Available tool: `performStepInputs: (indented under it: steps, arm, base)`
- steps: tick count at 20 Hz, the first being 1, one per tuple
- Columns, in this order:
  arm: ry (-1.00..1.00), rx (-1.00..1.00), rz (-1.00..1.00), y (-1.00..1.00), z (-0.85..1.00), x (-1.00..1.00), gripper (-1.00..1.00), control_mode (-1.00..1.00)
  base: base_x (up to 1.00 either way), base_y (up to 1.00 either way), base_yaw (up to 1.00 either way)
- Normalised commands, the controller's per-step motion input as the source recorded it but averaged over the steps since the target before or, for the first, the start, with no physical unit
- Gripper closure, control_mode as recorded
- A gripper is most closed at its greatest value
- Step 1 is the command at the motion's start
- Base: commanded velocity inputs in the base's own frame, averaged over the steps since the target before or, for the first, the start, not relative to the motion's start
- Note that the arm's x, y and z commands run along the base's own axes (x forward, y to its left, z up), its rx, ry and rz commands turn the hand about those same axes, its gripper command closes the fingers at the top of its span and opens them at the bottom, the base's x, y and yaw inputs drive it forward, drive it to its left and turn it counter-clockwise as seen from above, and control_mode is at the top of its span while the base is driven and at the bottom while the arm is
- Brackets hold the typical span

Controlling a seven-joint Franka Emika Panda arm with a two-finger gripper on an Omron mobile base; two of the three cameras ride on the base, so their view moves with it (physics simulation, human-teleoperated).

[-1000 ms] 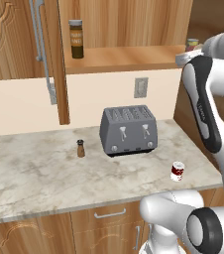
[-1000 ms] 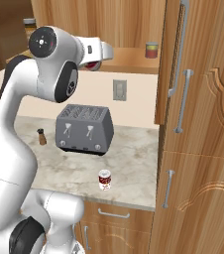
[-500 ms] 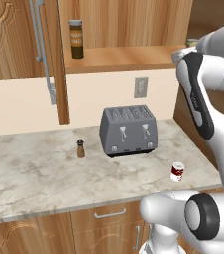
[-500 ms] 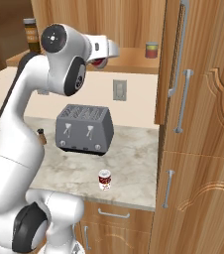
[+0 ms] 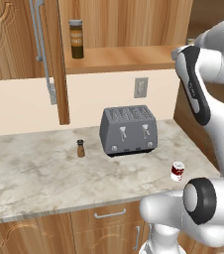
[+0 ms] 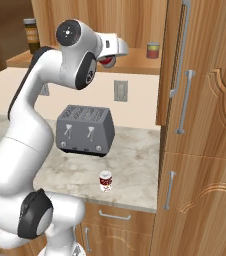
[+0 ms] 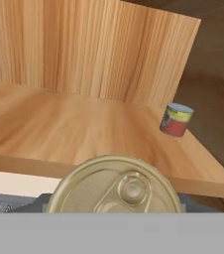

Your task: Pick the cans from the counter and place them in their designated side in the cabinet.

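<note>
Cans: one short red-labelled, silver-topped metal can (image 7: 115, 185) sits gripped in the widely parted gripper (image 6: 108, 59), level with the light-brown wooden cabinet's plank shelf (image 7: 74, 131) for placing.

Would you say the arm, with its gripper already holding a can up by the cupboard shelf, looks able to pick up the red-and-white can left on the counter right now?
Probably not yet. The gripper is shut on a can at the shelf, so it must let go before descending to the red-and-white can, which stands unobstructed on the counter.
</note>
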Motion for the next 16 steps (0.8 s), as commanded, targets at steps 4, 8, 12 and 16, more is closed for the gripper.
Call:
performStepInputs:
  steps: [4,8,12,16]
  arm:
    - [0.00,0.00,0.00,-0.19,-0.02,0.26,1.00,-1.00]
    - [0.00,0.00,0.00,-0.18,-0.05,0.27,1.00,-1.00]
    - [0.00,0.00,0.00,-0.16,-0.06,0.30,1.00,-1.00]
    - [0.00,0.00,0.00,-0.15,-0.06,0.31,1.00,-1.00]
  base:
    - [0.00,0.00,0.00]
    - [0.00,0.00,0.00]
    - [0.00,0.00,0.00]
    - [0.00,0.00,0.00]
